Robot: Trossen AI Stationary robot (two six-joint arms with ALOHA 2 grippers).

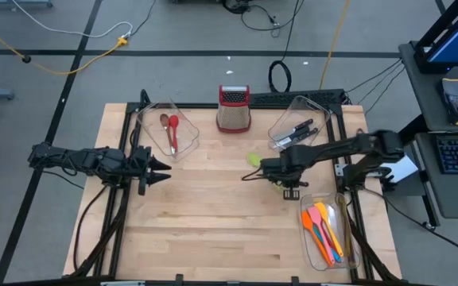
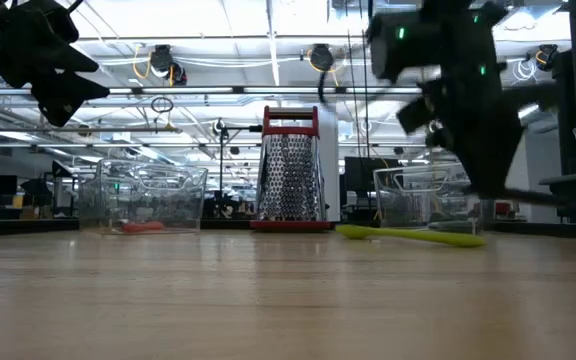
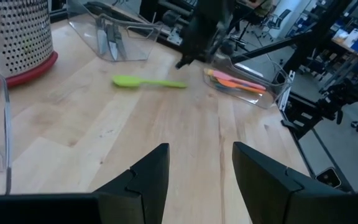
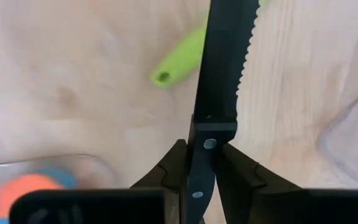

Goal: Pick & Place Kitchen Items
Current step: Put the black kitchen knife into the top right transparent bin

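Note:
My right gripper [image 1: 283,169] is shut on a black-handled knife [image 4: 225,68] with a serrated blade, above the table's middle right. A green spatula [image 1: 254,159] lies flat on the table just beyond it; it also shows in the low view [image 2: 413,236] and the left wrist view [image 3: 148,81]. My left gripper [image 1: 162,168] is open and empty above the table's left side, its fingers [image 3: 148,180] pointing toward the right. My right gripper pinches the knife's black handle at its blade end [image 4: 205,155] between its two fingers. The knife lies across the fingers, and the blade [image 4: 229,56] sticks out from them toward the table's left. The knife is lifted clear of the table.
A clear bin [image 1: 183,127] at the far left holds a red and a brown spoon. A clear bin [image 1: 312,111] at the far right holds knives. A clear bin [image 1: 312,238] at the near right holds orange and other coloured utensils. A steel grater [image 1: 233,107] stands at the far middle.

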